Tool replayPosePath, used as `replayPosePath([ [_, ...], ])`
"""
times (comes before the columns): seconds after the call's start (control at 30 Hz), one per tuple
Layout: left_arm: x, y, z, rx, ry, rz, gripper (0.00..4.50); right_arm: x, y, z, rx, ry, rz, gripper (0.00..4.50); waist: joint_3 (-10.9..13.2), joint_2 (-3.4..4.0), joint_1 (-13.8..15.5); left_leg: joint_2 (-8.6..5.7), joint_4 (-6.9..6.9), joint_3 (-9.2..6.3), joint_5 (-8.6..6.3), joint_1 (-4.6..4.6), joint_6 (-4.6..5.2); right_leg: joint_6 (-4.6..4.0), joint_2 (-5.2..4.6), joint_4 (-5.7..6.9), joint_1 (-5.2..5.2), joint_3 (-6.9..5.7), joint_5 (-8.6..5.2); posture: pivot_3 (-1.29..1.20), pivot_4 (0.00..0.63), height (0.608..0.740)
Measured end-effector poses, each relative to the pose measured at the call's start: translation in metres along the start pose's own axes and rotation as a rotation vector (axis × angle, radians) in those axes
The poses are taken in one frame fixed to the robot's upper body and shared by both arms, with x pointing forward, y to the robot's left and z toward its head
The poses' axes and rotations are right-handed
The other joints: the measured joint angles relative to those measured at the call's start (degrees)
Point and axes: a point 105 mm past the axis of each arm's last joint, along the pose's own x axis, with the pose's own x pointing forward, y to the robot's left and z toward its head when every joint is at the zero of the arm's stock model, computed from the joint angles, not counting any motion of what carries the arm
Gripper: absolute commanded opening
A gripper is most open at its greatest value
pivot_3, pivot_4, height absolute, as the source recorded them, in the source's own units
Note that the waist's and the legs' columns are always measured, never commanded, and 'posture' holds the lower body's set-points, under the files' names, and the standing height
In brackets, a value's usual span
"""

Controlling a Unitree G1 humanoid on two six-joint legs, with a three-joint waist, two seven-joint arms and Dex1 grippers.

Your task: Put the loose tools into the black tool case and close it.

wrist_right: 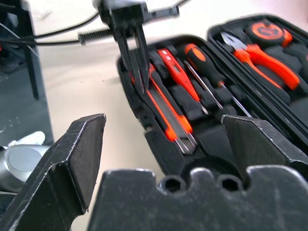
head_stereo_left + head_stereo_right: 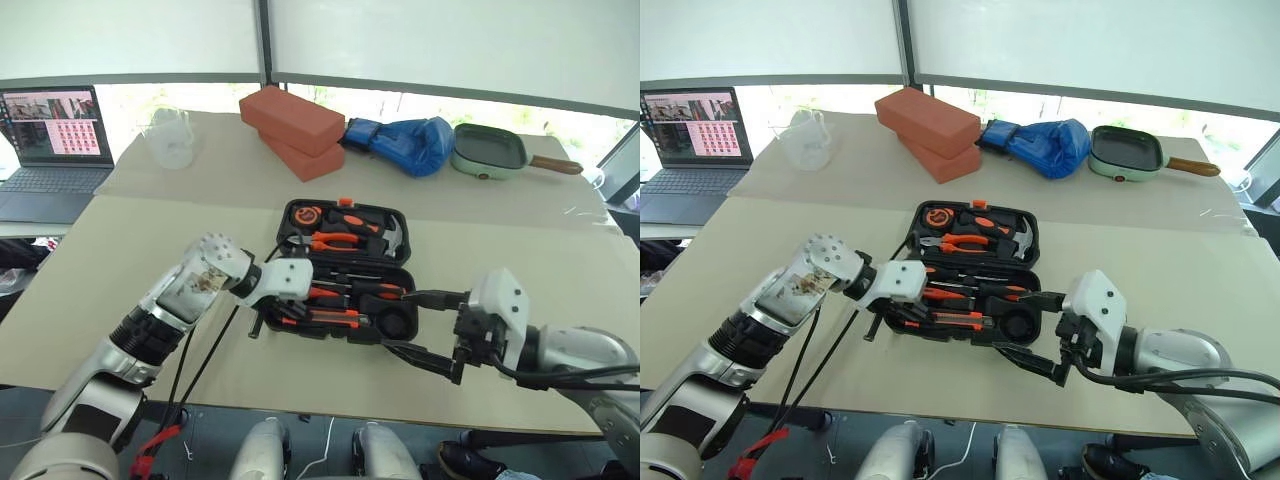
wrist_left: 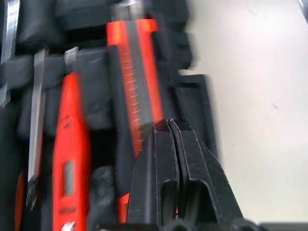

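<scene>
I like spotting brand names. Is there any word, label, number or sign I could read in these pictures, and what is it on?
None can be read.
Laptop screen: a grid of small pictures, any text too small to read.
Orange tester-style screwdriver: a small window and a pale mark, too blurred to read.
Utility knife: fine ruler-like marks, no numbers readable.
Round tape measure in the black tool case: dark mark, not readable.

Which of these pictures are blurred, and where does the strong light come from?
Left wrist view: smeared, the utility knife and screwdrivers look streaked. Right wrist view: the right gripper's fingers are sharp and the tool case is softer. Head views: sharp, with bright daylight through the windows behind the table.
</scene>
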Motion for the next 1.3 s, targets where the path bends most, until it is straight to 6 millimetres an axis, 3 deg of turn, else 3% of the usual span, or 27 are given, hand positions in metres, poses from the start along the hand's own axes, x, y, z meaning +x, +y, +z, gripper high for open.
replayPosePath([
  [0.1,-0.025,0.001,0.014,-0.108,-0.131,0.018,1.55,-0.021,-0.011,-0.013,0.046,0.041,-0.097,4.5,0.0,-0.01,-0.2,0.0,-0.02,-0.06,-0.02,-0.24,0.04,0.02,0.0,0.02,-0.2,-0.02,-0.02,0.0,0.15,0.738],
  [0.2,-0.058,0.001,0.027,-0.151,-0.253,0.075,2.67,-0.06,-0.026,-0.036,0.128,0.121,-0.232,4.5,0.0,0.02,-0.2,-0.06,-0.05,-0.04,-0.06,-0.24,0.1,0.09,-0.09,0.0,-0.2,0.0,-0.06,0.0,0.15,0.738],
  [0.37,-0.083,-0.013,0.021,-0.205,-0.359,0.118,4.32,-0.121,-0.032,-0.059,0.238,0.211,-0.367,4.5,0.0,0.01,-0.3,-0.01,-0.08,-0.03,-0.07,-0.11,0.1,0.08,-0.08,-0.06,-0.06,0.0,-0.08,0.0,0.15,0.738],
  [0.4,-0.088,-0.018,0.023,-0.215,-0.388,0.115,4.43,-0.138,-0.033,-0.065,0.276,0.225,-0.401,4.5,0.0,0.0,-0.3,0.0,-0.09,-0.04,-0.08,-0.05,0.09,0.06,-0.08,-0.07,0.0,-0.01,-0.11,0.0,0.15,0.738],
  [0.53,-0.104,-0.027,0.036,-0.223,-0.453,0.141,4.43,-0.161,-0.041,-0.081,0.322,0.254,-0.445,4.5,0.1,-0.06,-0.4,0.03,-0.12,0.02,-0.08,0.14,0.09,0.1,-0.12,-0.18,0.15,0.02,-0.2,0.0,0.15,0.738],
  [0.7,-0.106,-0.042,0.044,-0.256,-0.471,0.09,4.43,-0.15,-0.067,-0.074,0.21,0.258,-0.428,4.5,0.1,0.0,-1.2,0.05,-0.21,0.1,-0.09,0.31,0.07,0.01,-0.07,-0.12,0.19,0.11,-0.23,0.0,0.15,0.738],
  [0.83,-0.103,-0.049,0.049,-0.243,-0.461,0.074,4.43,-0.117,-0.077,-0.08,0.142,0.277,-0.326,4.5,0.1,0.01,-1.2,-0.01,-0.23,0.08,-0.1,0.3,0.05,-0.03,-0.05,-0.09,0.17,0.11,-0.25,0.0,0.15,0.738],
  [1.07,-0.1,-0.038,0.056,-0.157,-0.431,0.166,4.43,-0.061,-0.105,-0.079,0.024,0.32,-0.224,4.5,0.2,0.06,-1.2,-0.08,-0.2,0.11,-0.09,0.31,0.05,0.01,-0.08,-0.08,0.18,0.13,-0.24,0.0,0.15,0.738],
  [1.17,-0.095,-0.038,0.053,-0.159,-0.417,0.167,4.5,-0.049,-0.109,-0.09,0.031,0.364,-0.208,3.86,0.2,0.07,-0.9,-0.09,-0.23,0.09,-0.1,0.23,0.06,0.01,-0.08,-0.08,0.11,0.1,-0.25,0.0,0.15,0.738],
  [1.3,-0.096,-0.035,0.053,-0.157,-0.413,0.193,4.5,-0.042,-0.118,-0.1,0.029,0.398,-0.219,2.59,0.3,0.04,-0.9,-0.09,-0.22,0.1,-0.11,0.21,0.05,0.02,-0.1,-0.1,0.12,0.09,-0.24,0.0,0.15,0.738],
])
